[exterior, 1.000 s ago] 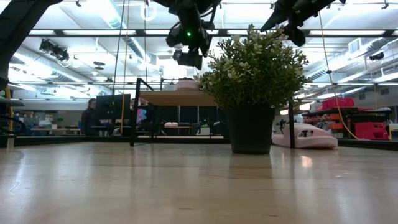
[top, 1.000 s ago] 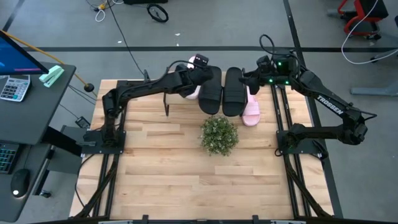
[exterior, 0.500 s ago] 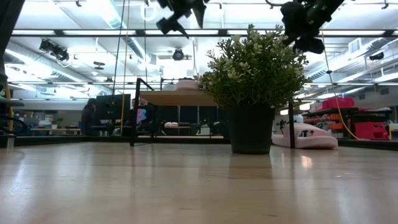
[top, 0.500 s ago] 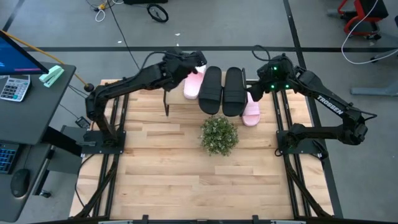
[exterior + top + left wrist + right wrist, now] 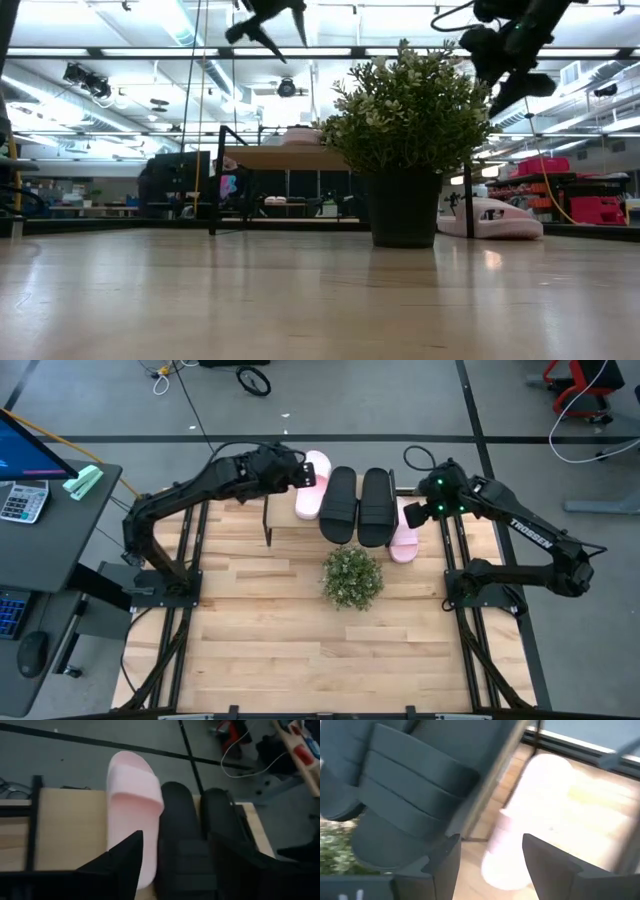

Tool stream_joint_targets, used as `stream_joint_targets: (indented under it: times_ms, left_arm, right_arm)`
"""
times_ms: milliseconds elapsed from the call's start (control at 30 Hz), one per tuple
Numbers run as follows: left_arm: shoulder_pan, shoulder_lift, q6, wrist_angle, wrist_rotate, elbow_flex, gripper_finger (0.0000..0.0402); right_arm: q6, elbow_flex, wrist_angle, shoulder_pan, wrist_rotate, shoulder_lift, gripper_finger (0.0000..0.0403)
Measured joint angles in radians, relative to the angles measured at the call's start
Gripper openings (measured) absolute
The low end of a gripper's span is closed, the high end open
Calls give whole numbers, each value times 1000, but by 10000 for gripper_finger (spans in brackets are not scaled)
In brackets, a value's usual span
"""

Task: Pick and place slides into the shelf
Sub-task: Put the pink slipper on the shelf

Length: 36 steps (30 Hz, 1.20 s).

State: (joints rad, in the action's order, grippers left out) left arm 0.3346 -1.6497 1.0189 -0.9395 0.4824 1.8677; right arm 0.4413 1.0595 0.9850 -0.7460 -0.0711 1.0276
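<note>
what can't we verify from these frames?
- Shelf top board: high view, mostly covered by the slides.
- Right pink slide: high view, partly under a black slide; right wrist view blurred.
- Black slides: low view, hidden behind the plant.

Count: four slides — two black slides [image 5: 339, 503] [image 5: 376, 506], two pale pink slides [image 5: 313, 485] [image 5: 405, 538]. One shelf [image 5: 268, 512]. One potted plant [image 5: 351, 577]. One counter [image 5: 300, 630]. Two arms, one gripper each [image 5: 300, 470] [image 5: 411, 515].

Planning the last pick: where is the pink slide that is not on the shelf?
In the high view the pink slide lies on the table at the shelf's right end, beside the right black slide, under the right gripper.
</note>
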Motion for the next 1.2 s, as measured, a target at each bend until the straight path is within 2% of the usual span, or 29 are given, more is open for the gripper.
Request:
stream_joint_targets:
  times_ms: [100, 200, 367, 467, 633, 767, 967, 1200]
  left_arm:
    - [-8, 63, -40, 43, -68, -73, 206]
    - [-15, 159, -68, 193, -162, -233, 182]
    - [-10, 362, -36, 402, -203, -575, 147]
    - [-17, 476, -13, 585, -219, -757, 133]
    - [-64, 601, -9, 816, -229, -970, 116]
    - [-103, 634, -14, 834, -213, -1034, 112]
    - [-131, 633, -84, 862, -208, -1037, 118]
    - [-132, 631, -183, 935, -206, -1037, 127]
  right_arm:
    - [34, 0, 40, 0, 37, -30, 219]
    - [66, 0, 62, 3, 46, -52, 219]
    - [92, 0, 86, 4, 66, -63, 219]
    - [91, -6, 117, 11, 67, -62, 219]
    - [90, -64, 176, 50, 59, -63, 219]
    - [168, -151, 172, 93, 8, -63, 219]
    - [425, -289, 113, 140, 67, -64, 219]
    - [673, -411, -39, 143, 72, -79, 219]
